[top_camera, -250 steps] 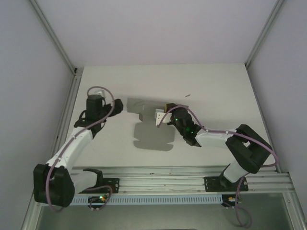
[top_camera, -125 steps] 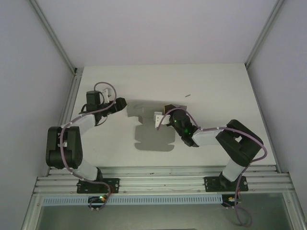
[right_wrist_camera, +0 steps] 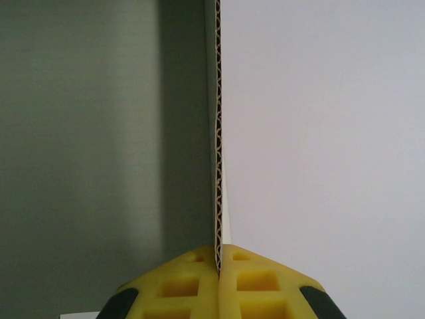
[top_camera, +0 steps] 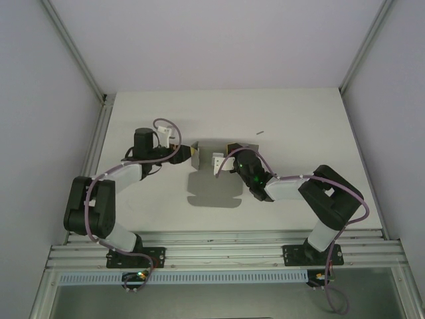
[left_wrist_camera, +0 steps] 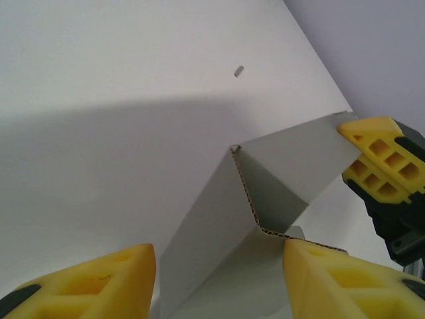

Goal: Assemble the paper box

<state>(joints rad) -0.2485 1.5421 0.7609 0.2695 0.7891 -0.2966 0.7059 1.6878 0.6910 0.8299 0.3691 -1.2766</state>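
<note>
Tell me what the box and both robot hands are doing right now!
paper box, partly folded: near part lying flat, far panel standing up with a bent corner.
left end effector, open, straddling the raised card.
right end effector, shut on the paper box's upright edge.
</note>
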